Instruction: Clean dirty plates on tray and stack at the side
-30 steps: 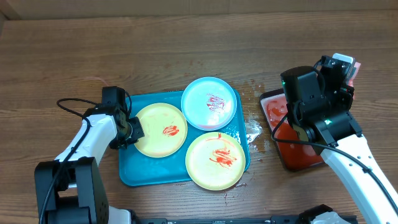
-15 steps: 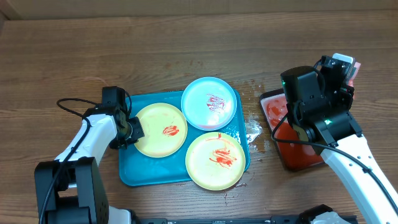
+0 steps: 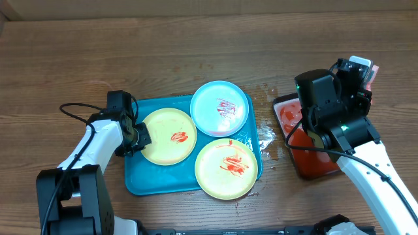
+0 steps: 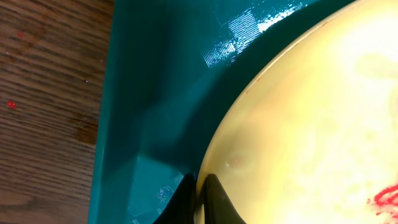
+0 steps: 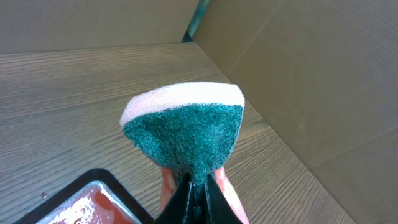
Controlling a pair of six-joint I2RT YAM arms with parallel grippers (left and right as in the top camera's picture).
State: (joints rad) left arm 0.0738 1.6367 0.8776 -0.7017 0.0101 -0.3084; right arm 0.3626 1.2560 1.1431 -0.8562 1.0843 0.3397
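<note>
Three plates lie on the turquoise tray (image 3: pixel 137 184), each with red sauce smears: a pale yellow plate (image 3: pixel 168 136) at the left, a light blue plate (image 3: pixel 220 108) at the back, a second pale yellow plate (image 3: pixel 226 168) at the front. My left gripper (image 3: pixel 142 138) is shut on the left rim of the left yellow plate (image 4: pixel 311 124), with the tray floor (image 4: pixel 168 93) beside it. My right gripper (image 3: pixel 361 72) is raised above the table's right side, shut on a green and white sponge (image 5: pixel 183 127).
A smaller black tray of red liquid (image 3: pixel 307 140) stands right of the turquoise tray and shows in the right wrist view (image 5: pixel 87 202). Water drops (image 3: pixel 266 137) lie on the wood between the trays. A cardboard wall (image 5: pixel 298 68) stands behind the table.
</note>
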